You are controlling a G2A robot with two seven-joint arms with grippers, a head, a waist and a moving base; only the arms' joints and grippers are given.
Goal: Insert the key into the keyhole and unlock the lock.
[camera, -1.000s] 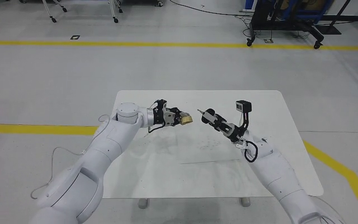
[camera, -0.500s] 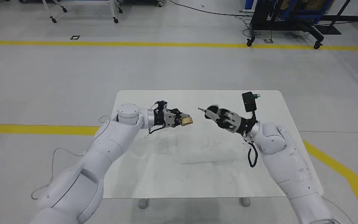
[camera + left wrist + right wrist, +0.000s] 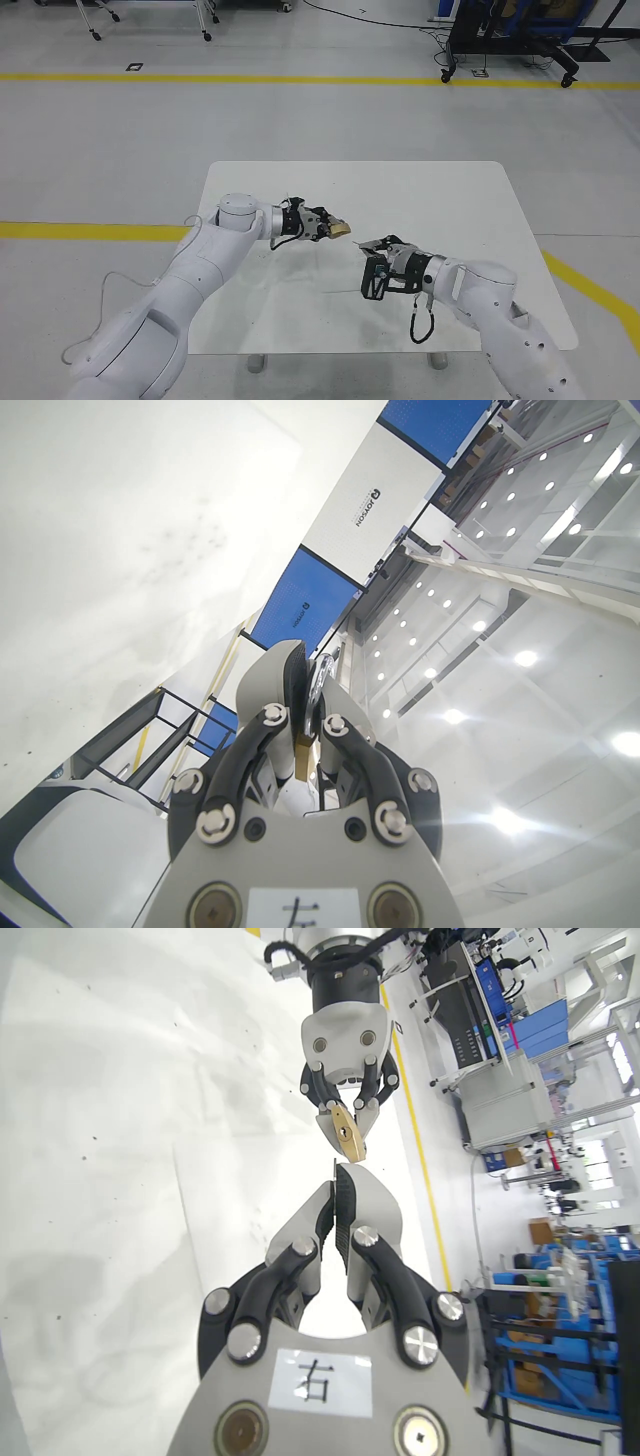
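My left gripper [image 3: 322, 224] is shut on a brass padlock [image 3: 339, 228], holding it in the air over the middle of the white table [image 3: 450, 200]. In the left wrist view the silver shackle [image 3: 320, 678] sits between the fingers and the brass body [image 3: 301, 760] lies behind. My right gripper [image 3: 368, 248] is a short way to the right of the lock and nearer the front edge, pointing at it. It is shut on a thin key [image 3: 334, 1167], whose tip sticks out past the fingertips. In the right wrist view the padlock [image 3: 346, 1134] faces the key with its keyhole; a small gap separates them.
The tabletop [image 3: 100, 1128] under both grippers is bare, with small dark specks. Yellow floor lines run behind and beside the table. A dark wheeled rack [image 3: 510, 40] stands far off at the back right.
My right arm swung down and toward the table's front, turning its gripper to face the lock. My left gripper shifted slightly right and forward with the padlock.
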